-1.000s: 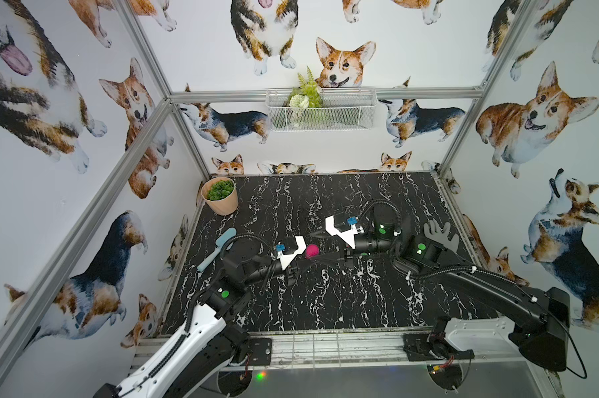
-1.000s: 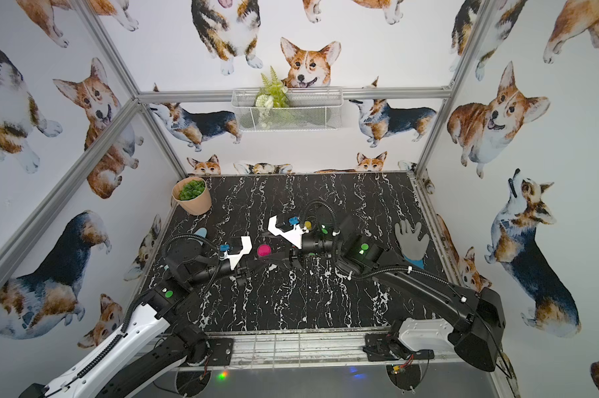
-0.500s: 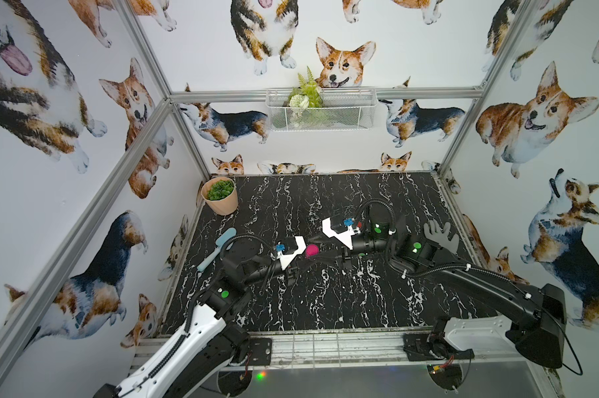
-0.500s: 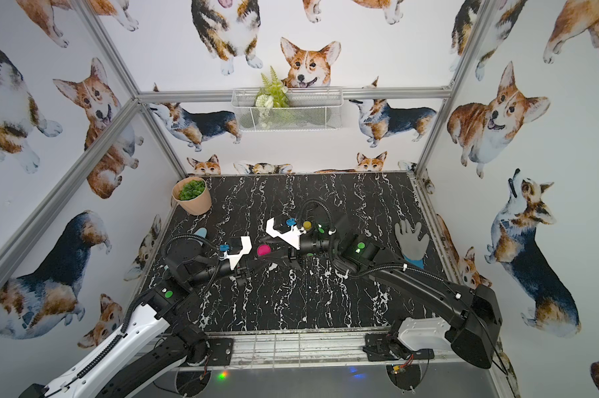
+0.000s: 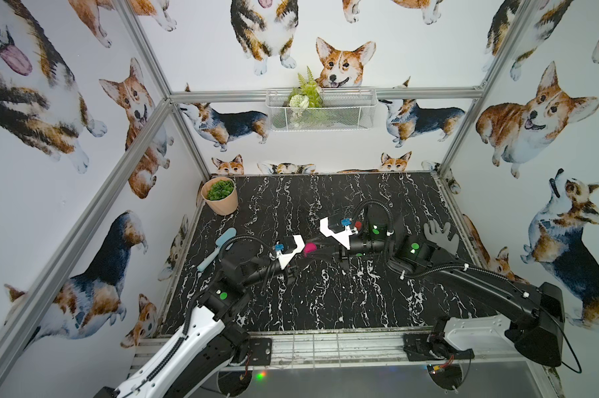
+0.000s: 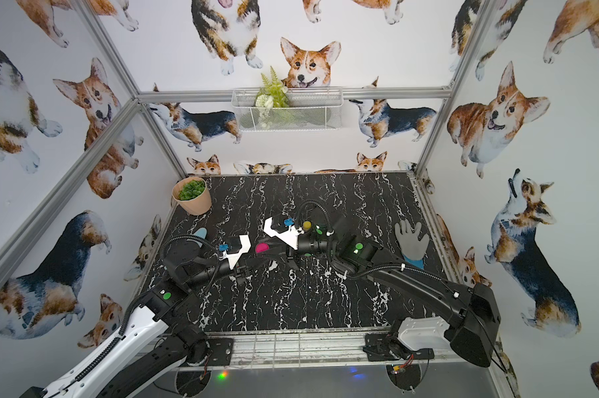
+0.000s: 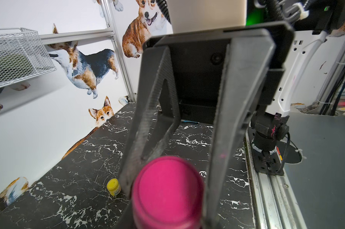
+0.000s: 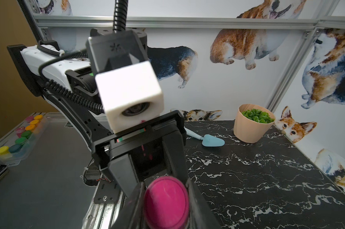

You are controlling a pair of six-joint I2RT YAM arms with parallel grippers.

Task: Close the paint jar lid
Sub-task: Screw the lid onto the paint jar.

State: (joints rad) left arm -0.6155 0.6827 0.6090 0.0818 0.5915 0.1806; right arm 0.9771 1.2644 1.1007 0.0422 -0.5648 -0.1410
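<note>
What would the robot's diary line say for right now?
step: closing lid | left claw: shut on pink paint jar | right claw: shut on lid

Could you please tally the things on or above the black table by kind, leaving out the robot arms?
Paint jars: 2 (pink jar, yellow jar)
Plant pot: 1
Glove: 1
Blue tool: 1
Total: 5

2 blk/wht arms [image 5: 480, 286], coiled cables [image 8: 76, 98]
</note>
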